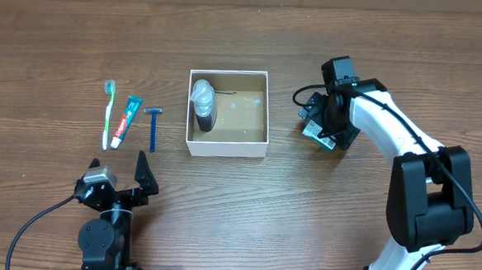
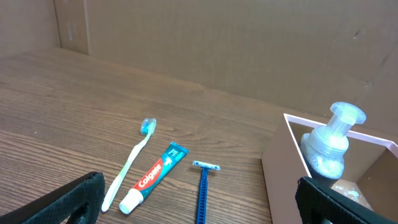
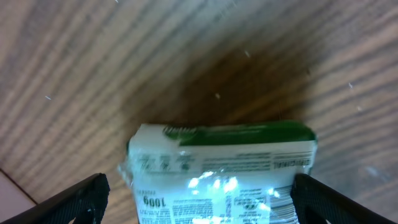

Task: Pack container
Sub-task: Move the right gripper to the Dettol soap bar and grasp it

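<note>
The container (image 1: 225,147), a square white-walled box with a brown floor, sits mid-table; its near wall also shows in the left wrist view (image 2: 280,168). A dark spray bottle with a clear cap (image 1: 203,106) lies inside at its left side (image 2: 329,146). My right gripper (image 1: 322,127) is open to the right of the box, its fingers straddling a green and white packet (image 3: 224,168) that lies on the table; the fingers (image 3: 199,199) stand either side of it. My left gripper (image 1: 119,178) is open and empty near the front edge (image 2: 202,193).
Left of the box lie a toothbrush (image 1: 108,116), a toothpaste tube (image 1: 127,121) and a blue razor (image 1: 153,129), side by side. The left wrist view shows them just ahead of its fingers: toothbrush (image 2: 134,165), toothpaste (image 2: 154,177), razor (image 2: 203,186).
</note>
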Motion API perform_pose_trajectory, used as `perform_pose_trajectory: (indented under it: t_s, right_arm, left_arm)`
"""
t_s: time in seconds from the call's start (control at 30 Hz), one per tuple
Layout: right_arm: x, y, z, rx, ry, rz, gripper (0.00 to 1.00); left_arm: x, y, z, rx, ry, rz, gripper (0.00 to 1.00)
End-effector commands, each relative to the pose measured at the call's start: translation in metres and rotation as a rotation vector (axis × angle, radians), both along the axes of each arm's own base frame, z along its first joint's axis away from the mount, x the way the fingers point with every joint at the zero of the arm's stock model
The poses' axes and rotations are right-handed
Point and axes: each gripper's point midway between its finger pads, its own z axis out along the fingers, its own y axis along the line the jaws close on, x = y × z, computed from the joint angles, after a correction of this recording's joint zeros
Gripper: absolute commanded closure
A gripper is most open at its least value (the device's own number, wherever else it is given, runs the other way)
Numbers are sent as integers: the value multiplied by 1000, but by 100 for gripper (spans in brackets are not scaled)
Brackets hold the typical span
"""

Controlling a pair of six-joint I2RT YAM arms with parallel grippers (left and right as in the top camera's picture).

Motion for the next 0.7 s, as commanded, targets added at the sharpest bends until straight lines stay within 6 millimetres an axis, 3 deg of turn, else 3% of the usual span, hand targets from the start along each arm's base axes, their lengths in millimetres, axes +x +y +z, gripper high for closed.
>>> perform_pose_trajectory:
  t_s: [0.0, 0.4, 0.57, 0.67]
  right_arm:
    - [-11, 0, -20, 14, 25, -19, 4]
    - [-21, -8, -29, -32, 48, 11, 0]
    - [-36, -16, -41, -67, 86, 9, 0]
    - [-38, -18, -43, -79, 89, 28, 7]
  left_arm:
    - [-1, 4, 1, -8, -9, 20, 0]
    - [-1, 4, 1, -8, -9, 20, 0]
    - [-1, 4, 1, -8, -9, 20, 0]
    - [-1, 4, 1, -8, -9, 20, 0]
